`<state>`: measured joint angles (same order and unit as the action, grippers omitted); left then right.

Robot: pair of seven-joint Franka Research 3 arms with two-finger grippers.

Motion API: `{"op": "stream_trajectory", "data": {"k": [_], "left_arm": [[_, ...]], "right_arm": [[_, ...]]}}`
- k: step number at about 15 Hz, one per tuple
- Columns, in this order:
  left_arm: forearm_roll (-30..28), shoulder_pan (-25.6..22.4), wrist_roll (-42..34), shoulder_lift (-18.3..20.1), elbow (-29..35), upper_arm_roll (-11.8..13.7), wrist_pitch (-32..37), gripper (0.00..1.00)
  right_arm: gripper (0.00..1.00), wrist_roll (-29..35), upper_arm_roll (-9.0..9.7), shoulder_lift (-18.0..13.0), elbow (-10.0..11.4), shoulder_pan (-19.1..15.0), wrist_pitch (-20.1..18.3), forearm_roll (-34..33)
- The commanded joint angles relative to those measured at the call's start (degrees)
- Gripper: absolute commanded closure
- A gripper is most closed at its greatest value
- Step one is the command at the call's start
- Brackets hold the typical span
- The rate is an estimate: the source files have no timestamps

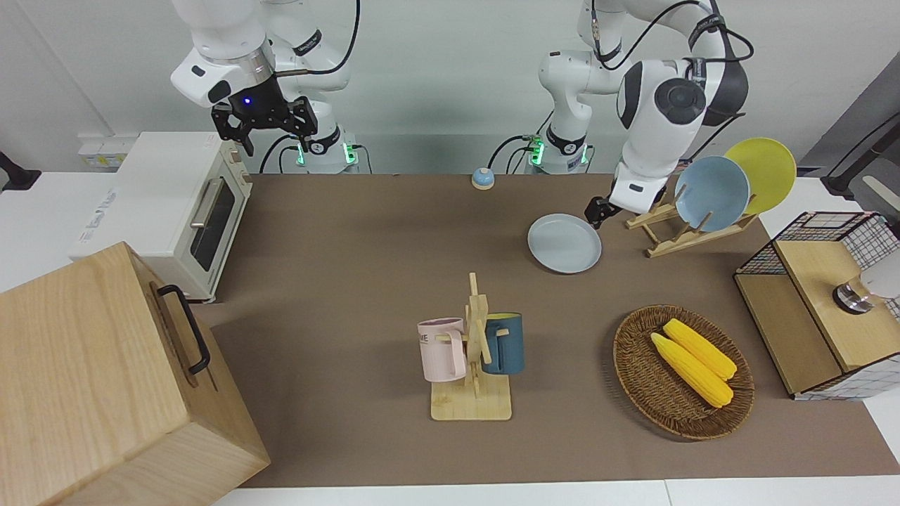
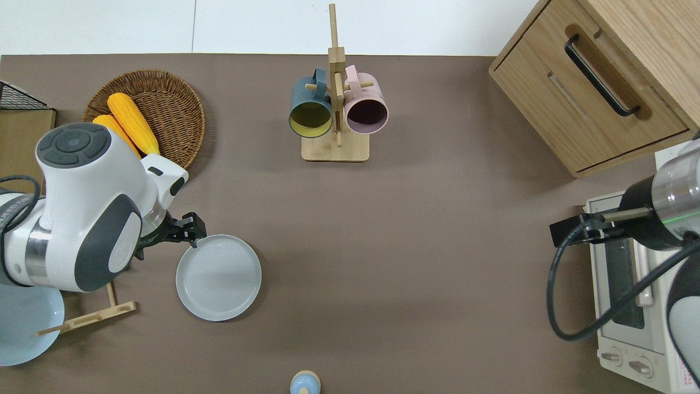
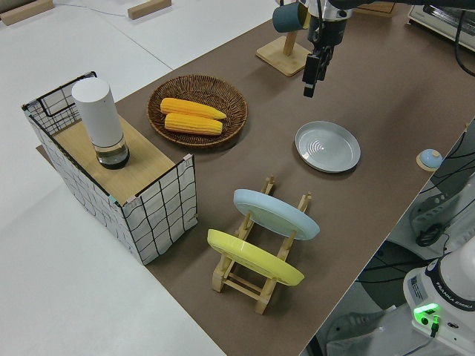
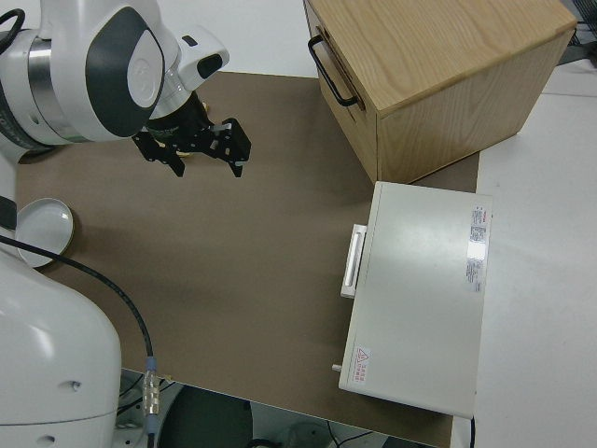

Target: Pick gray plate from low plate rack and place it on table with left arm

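The gray plate (image 1: 564, 243) lies flat on the table's brown mat (image 1: 365, 246), beside the low plate rack (image 1: 678, 232) toward the left arm's end. It also shows in the overhead view (image 2: 219, 277) and the left side view (image 3: 327, 146). My left gripper (image 2: 188, 230) is open and empty, up in the air over the mat at the plate's rim; it also shows in the front view (image 1: 596, 209). The rack holds a light blue plate (image 1: 711, 193) and a yellow plate (image 1: 763, 172). My right gripper (image 1: 260, 130) is open and parked.
A wicker basket (image 1: 636, 379) with two corn cobs lies toward the left arm's end. A mug tree (image 1: 472, 351) stands mid-table. A wire-sided box (image 1: 823, 302), a toaster oven (image 1: 169, 204), a wooden cabinet (image 1: 105, 379) and a small blue bell (image 1: 482, 178) stand at the edges.
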<state>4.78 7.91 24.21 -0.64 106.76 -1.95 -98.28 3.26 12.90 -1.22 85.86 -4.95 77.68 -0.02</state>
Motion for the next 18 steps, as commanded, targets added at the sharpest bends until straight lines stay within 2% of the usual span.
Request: {"op": "stream_trajectory", "data": {"k": [1, 8, 13, 18], "left_arm": [[-2.2, -0.9, -5.2, 1.4, -2.1, 0.5, -1.0, 0.0], [-9.3, -1.2, -19.5, 3.3, -7.5, 4.4, 1.3, 0.0], [-7.6, -1.1, -22.8, 3.6, -7.5, 4.7, 1.0, 0.0], [-5.9, -1.1, -22.1, 3.5, -7.4, 4.9, 1.1, 0.0]], "right_arm": [[0.011, -0.2, 0.38, -0.3, -0.3, -0.8, -0.9, 0.2], [0.011, -0.2, 0.38, -0.3, -0.3, -0.8, -0.9, 0.2], [0.013, -0.2, 0.38, -0.3, -0.3, -0.8, -0.9, 0.2], [0.011, -0.2, 0.38, -0.3, -0.3, -0.8, -0.9, 0.2]]}}
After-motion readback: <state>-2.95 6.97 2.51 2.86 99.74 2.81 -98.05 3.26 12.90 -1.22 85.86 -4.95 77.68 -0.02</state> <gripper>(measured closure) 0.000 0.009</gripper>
